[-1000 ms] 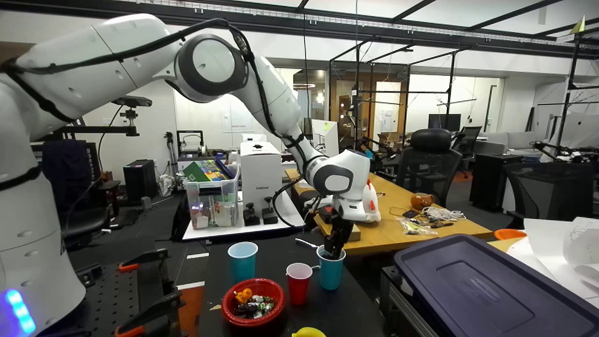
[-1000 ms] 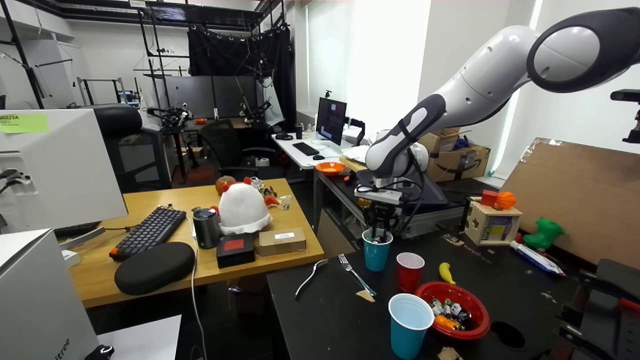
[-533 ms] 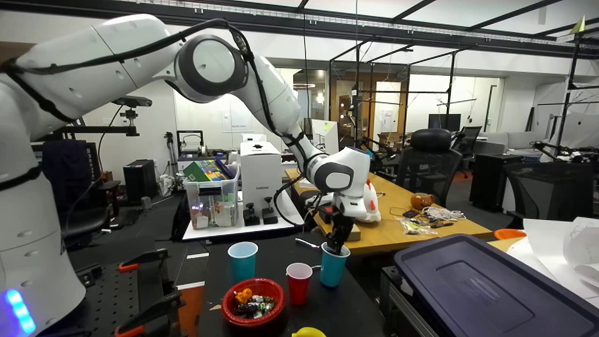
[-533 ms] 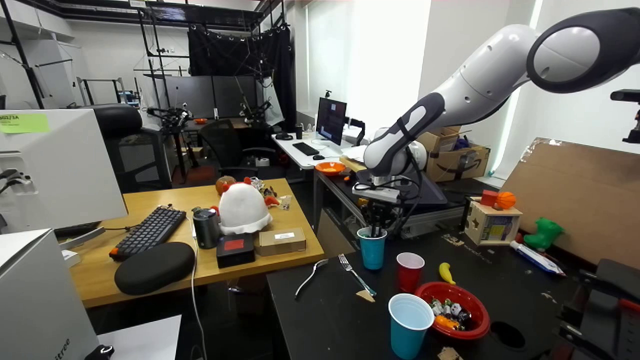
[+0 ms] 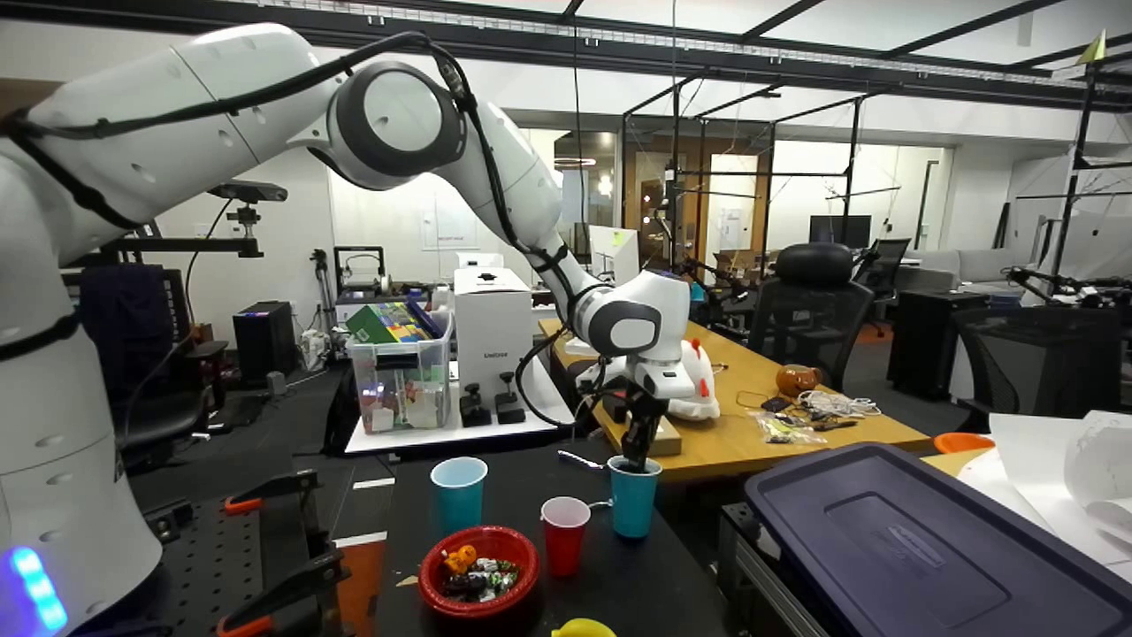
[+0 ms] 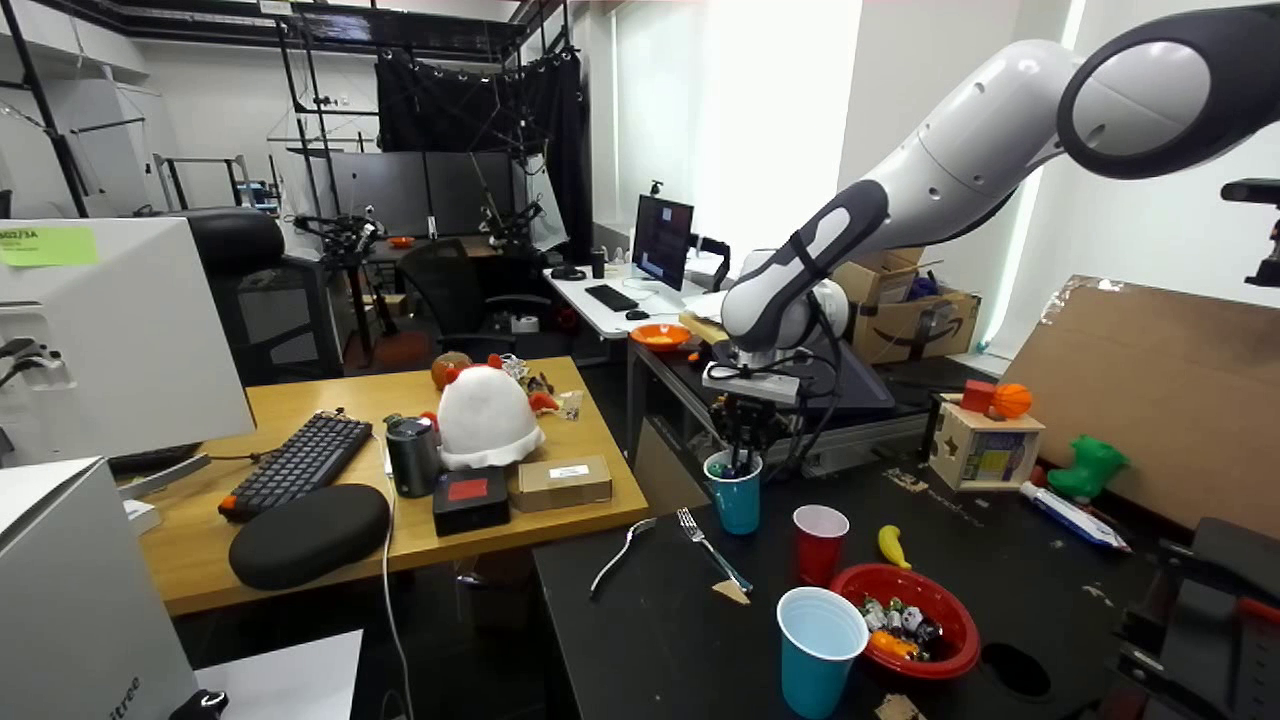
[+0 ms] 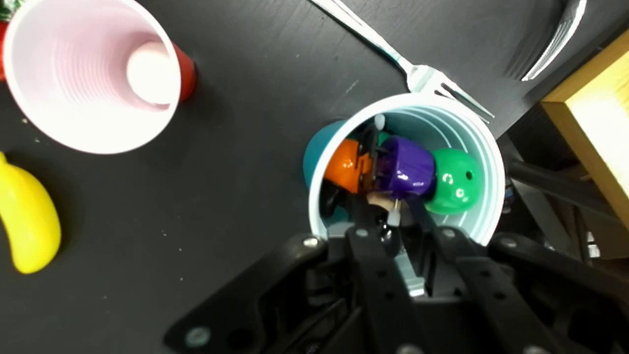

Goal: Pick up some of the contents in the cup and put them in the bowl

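Observation:
The teal-blue cup point(image 5: 634, 509) stands on the black table in both exterior views point(image 6: 738, 507). In the wrist view, the cup point(image 7: 314, 152) holds an orange toy point(image 7: 342, 166), a purple toy point(image 7: 407, 167), a green toy point(image 7: 453, 179) and partly hidden dark and beige pieces. My gripper point(image 7: 390, 206) points down with its fingertips inside the cup, a narrow gap between them. A beige piece and a white peg show in that gap; whether the fingers clamp anything is unclear. The red bowl point(image 5: 478, 607) holds orange, silvery and dark bits, also in an exterior view point(image 6: 962, 640).
A red cup point(image 5: 566, 544) stands between cup and bowl. Another teal cup point(image 6: 820, 655) stands near the bowl. A yellow banana point(image 7: 29, 221) lies by the red cup. A fork point(image 7: 378, 42) lies beside the teal-blue cup. A wooden desk adjoins the table.
The gripper has risen a little within the cup. The cup has shifted slightly, rightward and then leftward depending on the exterior view, along with the fingers. The bowl and other cups have not moved.

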`<action>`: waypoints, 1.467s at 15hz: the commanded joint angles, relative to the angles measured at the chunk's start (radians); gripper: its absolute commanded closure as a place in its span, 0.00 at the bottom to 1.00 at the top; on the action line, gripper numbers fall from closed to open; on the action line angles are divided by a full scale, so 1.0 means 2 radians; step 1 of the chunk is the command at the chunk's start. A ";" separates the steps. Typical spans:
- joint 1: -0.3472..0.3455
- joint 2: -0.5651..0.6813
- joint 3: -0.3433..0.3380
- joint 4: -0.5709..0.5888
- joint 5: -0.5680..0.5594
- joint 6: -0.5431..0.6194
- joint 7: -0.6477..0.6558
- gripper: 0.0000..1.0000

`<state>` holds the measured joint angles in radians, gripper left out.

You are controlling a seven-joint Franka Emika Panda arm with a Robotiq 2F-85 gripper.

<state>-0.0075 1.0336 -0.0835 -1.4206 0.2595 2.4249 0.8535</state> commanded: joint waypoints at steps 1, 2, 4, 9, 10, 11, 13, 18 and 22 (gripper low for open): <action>0.015 -0.053 0.002 -0.065 -0.019 0.028 -0.053 0.95; 0.017 -0.063 0.004 -0.077 -0.021 0.033 -0.069 0.95; 0.020 -0.078 0.009 -0.096 -0.018 0.041 -0.099 0.95; 0.025 -0.118 0.009 -0.144 -0.014 0.046 -0.147 0.95; 0.025 -0.125 0.008 -0.152 -0.013 0.046 -0.153 0.95; 0.026 -0.130 0.006 -0.157 -0.013 0.047 -0.157 0.95; 0.027 -0.140 0.003 -0.168 -0.012 0.050 -0.160 0.95; 0.024 -0.174 0.003 -0.194 -0.007 0.072 -0.164 0.95; 0.022 -0.212 0.005 -0.216 -0.008 0.087 -0.170 0.95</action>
<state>0.0370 0.7084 -0.0751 -1.7636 0.2336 2.5699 0.5520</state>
